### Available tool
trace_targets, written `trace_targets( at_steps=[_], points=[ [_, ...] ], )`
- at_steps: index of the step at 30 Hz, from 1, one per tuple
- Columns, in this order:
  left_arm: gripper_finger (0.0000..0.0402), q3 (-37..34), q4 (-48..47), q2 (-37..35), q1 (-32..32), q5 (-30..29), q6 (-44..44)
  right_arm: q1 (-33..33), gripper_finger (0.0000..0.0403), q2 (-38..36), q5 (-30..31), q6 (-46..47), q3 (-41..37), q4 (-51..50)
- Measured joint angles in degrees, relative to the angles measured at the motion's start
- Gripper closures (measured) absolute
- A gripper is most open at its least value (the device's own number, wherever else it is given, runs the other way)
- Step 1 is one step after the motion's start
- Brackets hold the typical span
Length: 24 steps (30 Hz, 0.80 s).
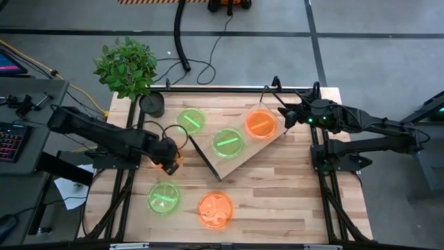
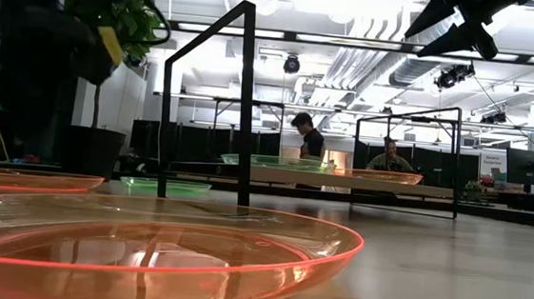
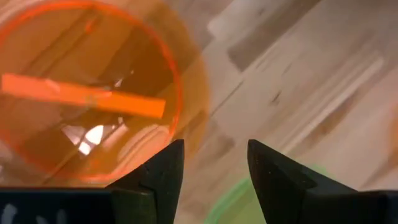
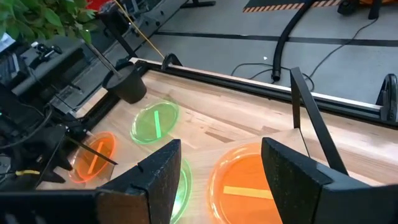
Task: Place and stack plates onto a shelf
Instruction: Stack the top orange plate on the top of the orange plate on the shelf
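Note:
The shelf [image 1: 239, 149], a light-wood board with black wire end frames, lies slanted mid-table. A green plate [image 1: 227, 142] and an orange plate [image 1: 261, 123] rest flat on it. Another green plate [image 1: 191, 119] lies on the table by the shelf's far-left end. A green plate [image 1: 164, 198] and an orange plate [image 1: 215, 208] lie near the near edge. My left gripper [image 3: 214, 165] is open, low over the table at the rim of a third orange plate [image 3: 87, 93]. My right gripper [image 4: 217, 168] is open, raised above the shelf's orange plate [image 4: 249, 186].
A dark pot [image 1: 152, 104] with a leafy plant [image 1: 126, 66] stands at the table's far-left corner. The shelf's wire end frames [image 2: 242, 100] stand upright at its two ends. Bare tabletop [image 1: 291, 194] lies toward the near-right corner. People sit in the room behind.

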Motion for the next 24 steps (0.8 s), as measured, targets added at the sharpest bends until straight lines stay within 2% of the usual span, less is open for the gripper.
trace_targets(
  at_steps=[6,18,24],
  points=[
    [0.0233,2.78,2.30,7.27,-1.80,-6.64,-2.89,0.00,0.0197,-0.07,-0.07,-0.04,0.00,-1.08],
    [0.0233,4.70,1.69,20.76,-3.05,-9.07,-6.34,0.00,0.0197,-0.09,-0.20,-0.04,0.00,-2.40],
    [0.0234,4.99,1.50,23.83,-3.05,-9.61,-6.83,0.00,0.0197,-0.09,-0.20,0.09,0.00,-2.39]
  ],
)
